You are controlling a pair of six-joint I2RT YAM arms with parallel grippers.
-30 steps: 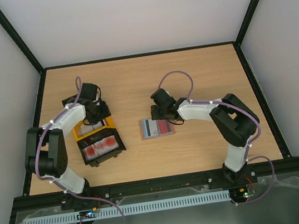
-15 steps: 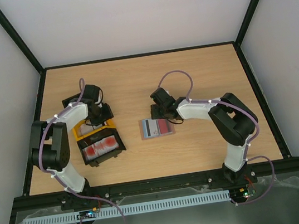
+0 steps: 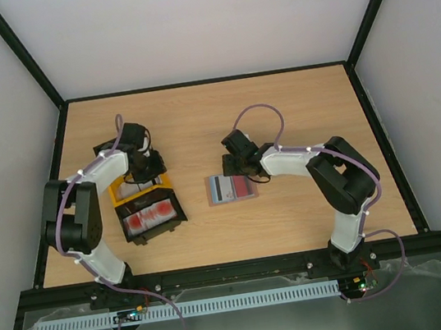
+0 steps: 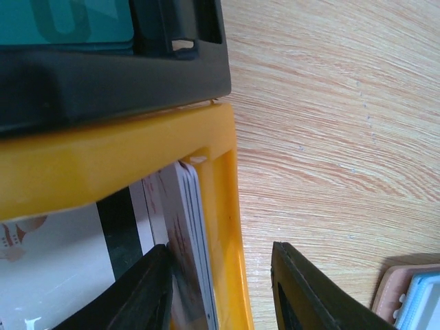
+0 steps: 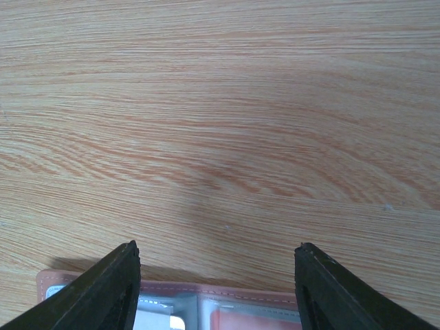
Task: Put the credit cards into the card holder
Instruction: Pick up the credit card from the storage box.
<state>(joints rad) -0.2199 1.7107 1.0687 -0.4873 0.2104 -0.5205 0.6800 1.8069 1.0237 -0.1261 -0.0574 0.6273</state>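
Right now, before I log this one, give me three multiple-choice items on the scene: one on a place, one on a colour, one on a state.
1. Where does the wallet lie?
A. on an arm's base
B. on the table, between the arms
C. against the back wall

2. What colour is the tray wall between the left fingers?
A. yellow
B. green
C. white

3. How are the right fingers?
A. shut on a card
B. shut on the wallet
C. open, empty

Answers:
1 B: the top view shows the wallet lying open on bare wood between the arms.
2 A: the left wrist view shows one finger on each side of a yellow wall.
3 C: the right fingers stand wide apart above the wallet's edge, gripping nothing.
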